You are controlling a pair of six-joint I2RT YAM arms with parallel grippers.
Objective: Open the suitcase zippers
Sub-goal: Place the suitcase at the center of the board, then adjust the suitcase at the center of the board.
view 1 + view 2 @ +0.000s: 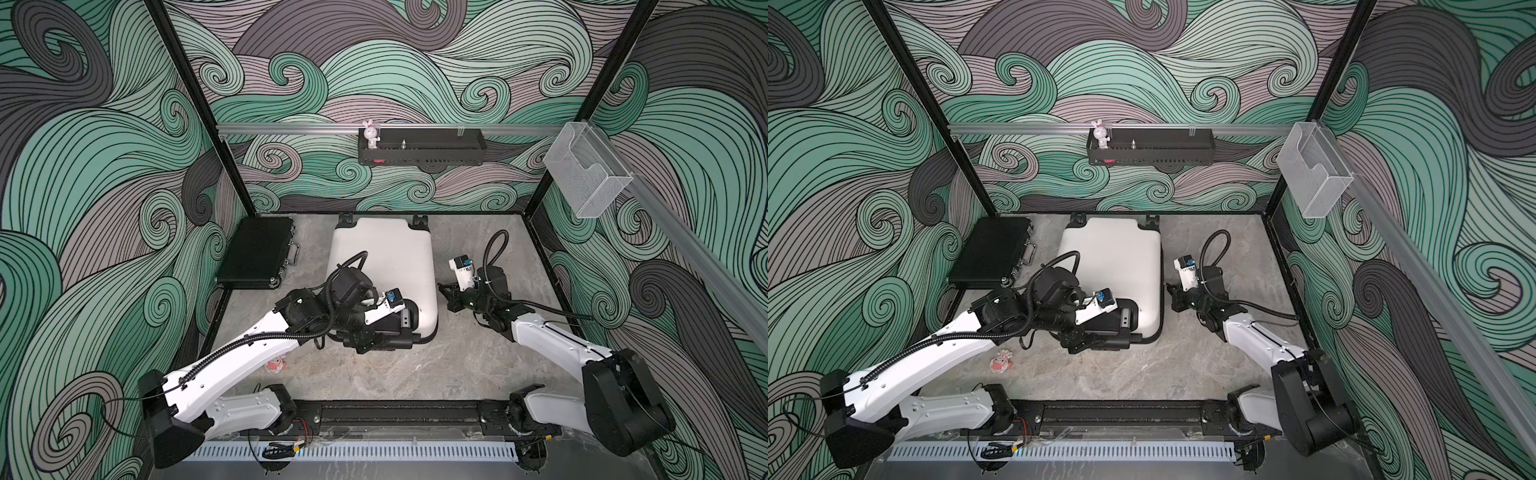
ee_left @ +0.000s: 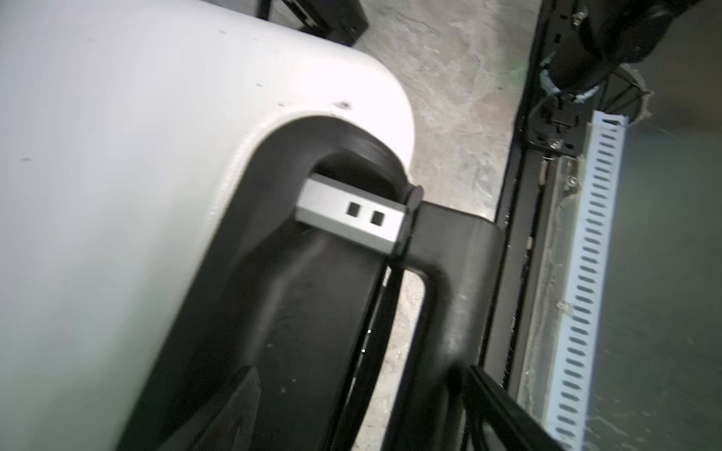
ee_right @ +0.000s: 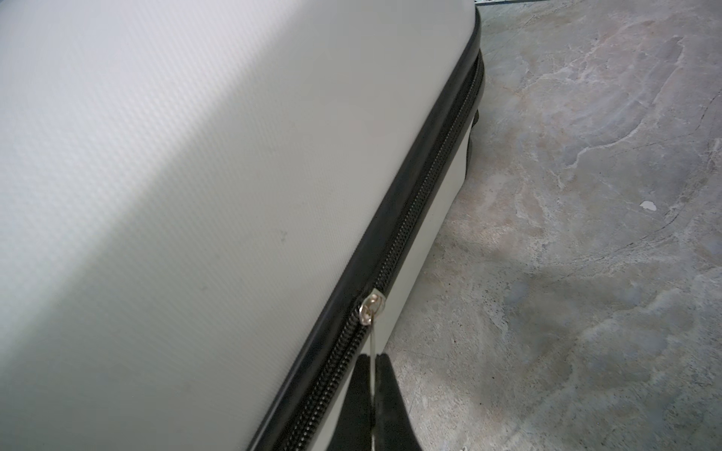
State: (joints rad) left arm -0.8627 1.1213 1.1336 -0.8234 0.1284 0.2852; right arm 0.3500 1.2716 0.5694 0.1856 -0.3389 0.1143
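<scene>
A small white hard-shell suitcase [image 1: 386,253] with rounded corners lies flat on the grey marbled tabletop [image 1: 436,374], in the centre of both top views. Its black wheels [image 1: 419,220] point toward the top of the frame and its black handle panel [image 2: 297,312] toward the bottom. The thin black zipper band [image 3: 429,187] runs along the case's rim, diagonally from the upper right to the lower middle of the right wrist view. On it sits a small silver slider [image 3: 371,308]. Its thin metal pull tab [image 3: 374,339] hangs down into the right gripper [image 3: 375,361], whose two black fingers are pressed together on it. In both top views this gripper is at the case's right edge. The left gripper [image 1: 382,340] is over the handle end, lower centre of the frame. In the left wrist view one black finger [image 2: 504,402] shows far off at the lower right, beside the black pull-out handle [image 2: 449,281], so the jaws stand wide apart with nothing clamped. A flat black briefcase [image 1: 257,253] lies left of the suitcase, apart from it
</scene>
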